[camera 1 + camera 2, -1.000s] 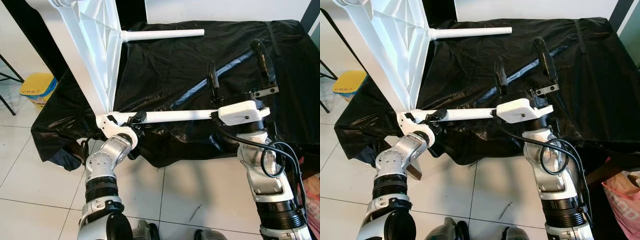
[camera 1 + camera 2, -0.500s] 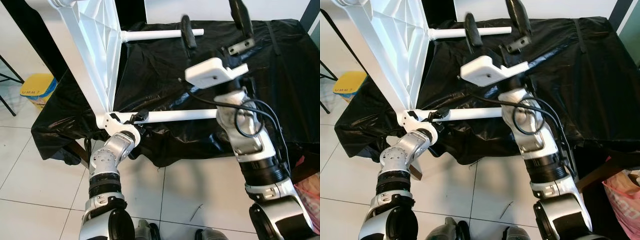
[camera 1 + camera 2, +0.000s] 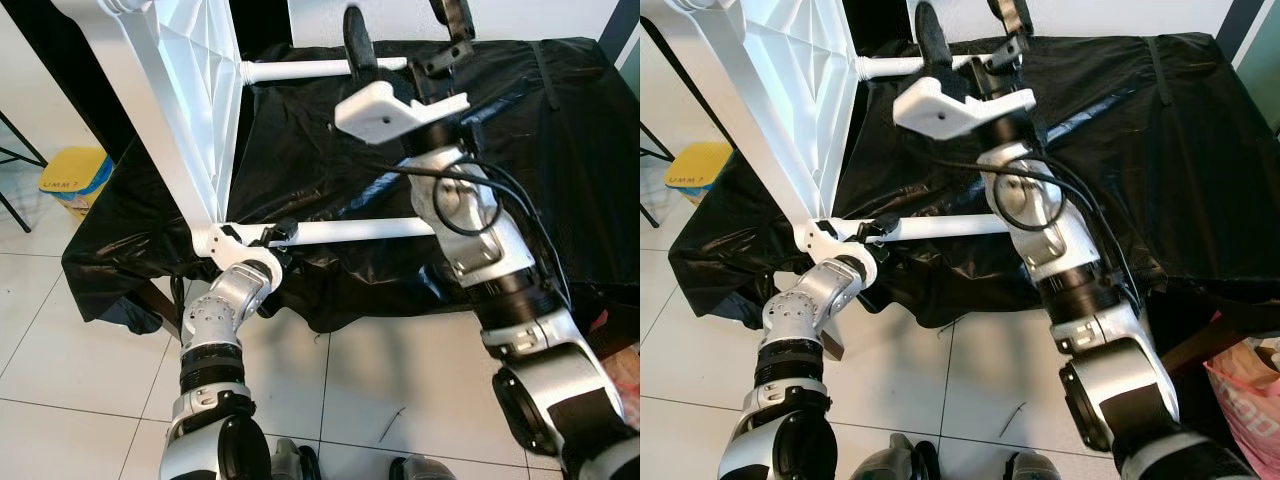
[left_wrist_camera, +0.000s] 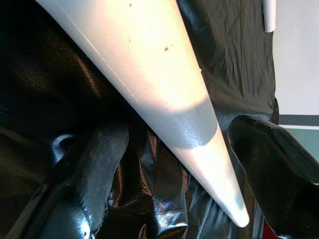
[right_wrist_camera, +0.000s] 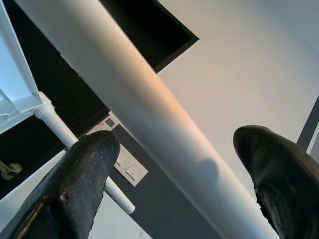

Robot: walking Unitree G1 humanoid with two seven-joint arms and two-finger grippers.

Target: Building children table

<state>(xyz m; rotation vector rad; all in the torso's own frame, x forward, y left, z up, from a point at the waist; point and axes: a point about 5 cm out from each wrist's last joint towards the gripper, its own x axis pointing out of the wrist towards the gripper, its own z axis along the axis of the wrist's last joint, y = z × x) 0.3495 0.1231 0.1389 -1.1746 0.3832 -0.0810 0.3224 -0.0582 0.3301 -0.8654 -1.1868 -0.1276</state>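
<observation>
The white table top (image 3: 175, 95) stands on its edge at the left side of the desk (image 3: 560, 150), which is draped in a black sheet (image 3: 330, 140). Two white legs stick out of it across the sheet, one along the far edge (image 3: 300, 70) and one along the near edge (image 3: 355, 230).

The left tool (image 3: 278, 236) sits at the near left corner of the desk, where the near leg meets the table top. Its fingers (image 4: 87, 174) are spread on either side of that leg; in the left wrist view a gap shows between each finger and the leg, so they do not pinch it.

The right tool (image 3: 400, 35) is raised over the far edge of the desk, at an upper leg of the table top. Its fingers (image 5: 75, 184) are spread wide with that upper leg running between them in the right wrist view, and they are clear of it.

A yellow bin (image 3: 75, 175) stands on the tiled floor (image 3: 80, 340) to the left of the desk.
</observation>
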